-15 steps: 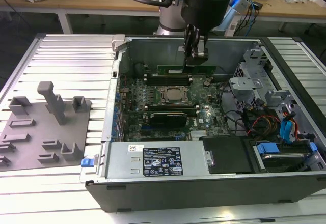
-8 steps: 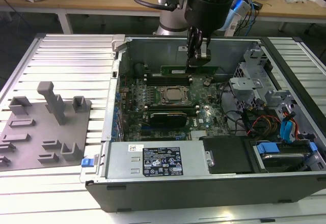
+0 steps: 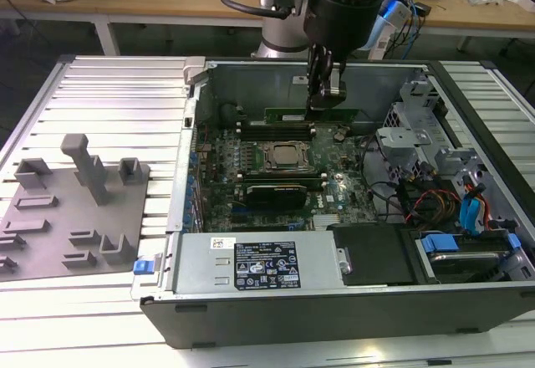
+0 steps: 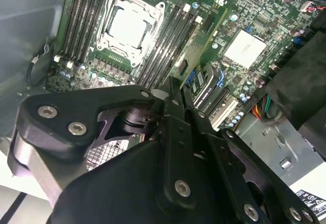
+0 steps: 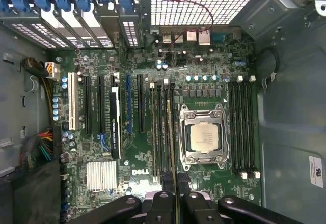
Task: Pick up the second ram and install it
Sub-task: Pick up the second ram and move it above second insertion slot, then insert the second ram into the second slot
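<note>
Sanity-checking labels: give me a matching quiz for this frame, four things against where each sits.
1 long green ram stick
2 square silver-framed CPU socket
3 grey plastic fixture plate
4 silver power-supply box

A on the slatted table outside the case
B against the case wall nearest the exterior camera
C clamped in the hand
D between black slot banks

Pairs: 1-C, 2-D, 3-A, 4-B

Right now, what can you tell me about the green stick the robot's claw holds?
The green stick is a long, thin circuit board with a pale label on its side. It stands on edge, level, clamped near its middle by the claw, over the black slots beside the square processor socket. Whether it touches a slot I cannot tell.
</note>
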### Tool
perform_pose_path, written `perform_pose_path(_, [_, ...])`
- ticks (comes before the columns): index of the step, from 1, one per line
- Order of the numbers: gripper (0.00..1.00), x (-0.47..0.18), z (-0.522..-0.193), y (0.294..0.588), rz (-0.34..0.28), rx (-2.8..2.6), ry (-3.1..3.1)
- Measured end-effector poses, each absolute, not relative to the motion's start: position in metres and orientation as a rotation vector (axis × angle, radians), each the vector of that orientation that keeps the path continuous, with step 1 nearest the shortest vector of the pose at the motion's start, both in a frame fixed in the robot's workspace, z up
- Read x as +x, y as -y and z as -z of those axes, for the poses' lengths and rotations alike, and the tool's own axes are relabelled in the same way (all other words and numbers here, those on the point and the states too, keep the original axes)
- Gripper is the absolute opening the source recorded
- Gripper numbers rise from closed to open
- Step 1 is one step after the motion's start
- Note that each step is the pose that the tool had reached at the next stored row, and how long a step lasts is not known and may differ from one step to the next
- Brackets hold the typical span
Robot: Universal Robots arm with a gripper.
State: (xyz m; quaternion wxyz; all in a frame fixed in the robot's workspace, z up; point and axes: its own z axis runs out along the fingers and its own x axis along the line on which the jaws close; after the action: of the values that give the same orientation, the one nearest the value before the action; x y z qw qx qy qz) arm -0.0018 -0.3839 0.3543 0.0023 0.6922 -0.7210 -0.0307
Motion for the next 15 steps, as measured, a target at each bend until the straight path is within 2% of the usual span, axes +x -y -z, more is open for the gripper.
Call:
perform_pose_path(7, [0.14, -0.002, -0.353, 0.384, 0.097, 2.172, 2.262])
perform_pose_path(15, [0.14, -0.002, -0.335, 0.384, 0.097, 2.172, 2.262])
